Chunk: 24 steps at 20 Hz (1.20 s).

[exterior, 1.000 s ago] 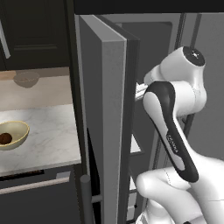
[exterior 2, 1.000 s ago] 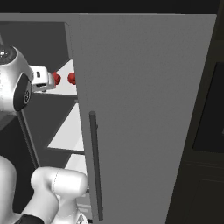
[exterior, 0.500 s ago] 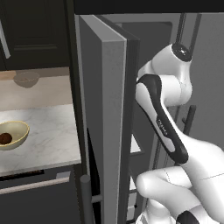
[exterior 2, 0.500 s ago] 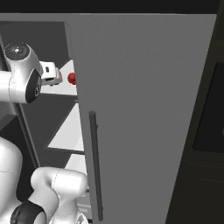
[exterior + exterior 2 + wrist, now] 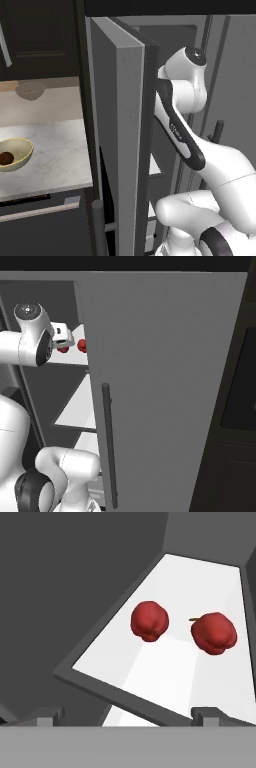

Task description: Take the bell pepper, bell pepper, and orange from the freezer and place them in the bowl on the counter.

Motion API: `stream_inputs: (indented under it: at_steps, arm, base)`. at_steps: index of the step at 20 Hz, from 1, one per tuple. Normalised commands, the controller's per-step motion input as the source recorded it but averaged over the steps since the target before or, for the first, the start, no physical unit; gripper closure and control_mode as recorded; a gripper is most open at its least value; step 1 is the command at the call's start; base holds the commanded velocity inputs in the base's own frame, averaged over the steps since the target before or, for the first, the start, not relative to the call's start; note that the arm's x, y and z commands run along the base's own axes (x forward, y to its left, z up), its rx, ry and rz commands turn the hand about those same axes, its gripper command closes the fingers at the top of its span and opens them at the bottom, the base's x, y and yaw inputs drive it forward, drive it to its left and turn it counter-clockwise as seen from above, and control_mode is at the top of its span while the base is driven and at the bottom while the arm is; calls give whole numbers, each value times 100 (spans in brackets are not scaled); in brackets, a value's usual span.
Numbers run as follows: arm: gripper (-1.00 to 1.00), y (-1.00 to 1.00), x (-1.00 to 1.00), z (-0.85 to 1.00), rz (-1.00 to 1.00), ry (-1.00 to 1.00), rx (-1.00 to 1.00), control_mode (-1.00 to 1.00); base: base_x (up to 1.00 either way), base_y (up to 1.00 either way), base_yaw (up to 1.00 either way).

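In the left base view the pale-yellow bowl sits on the marbled counter with the dark orange already inside, while the arm reaches past the thick freezer door. In the right base view the two bell peppers rest on an upper white shelf just beyond the hand. In the hand view the gripper stands wide and empty, short of the shelf edge. The nearer pepper lies right of centre, the other pepper well apart; centring on one before advancing should avoid nudging either.
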Motion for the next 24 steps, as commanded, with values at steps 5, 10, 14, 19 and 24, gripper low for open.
stream_inputs:
  at_steps: [5,10,14,19,24]
  arm:
    - [-100,0,13,-8,2,0,0,-100]
    - [-100,0,20,-7,3,0,0,-100]
    - [-100,5,18,-7,1,1,0,-100]
    - [-100,7,13,-4,1,2,0,-100]
    - [-100,15,22,-6,0,4,0,-100]
  base:
    - [0,0,0]
    - [0,0,0]
    - [0,0,0]
    - [0,0,0]
    - [0,0,0]
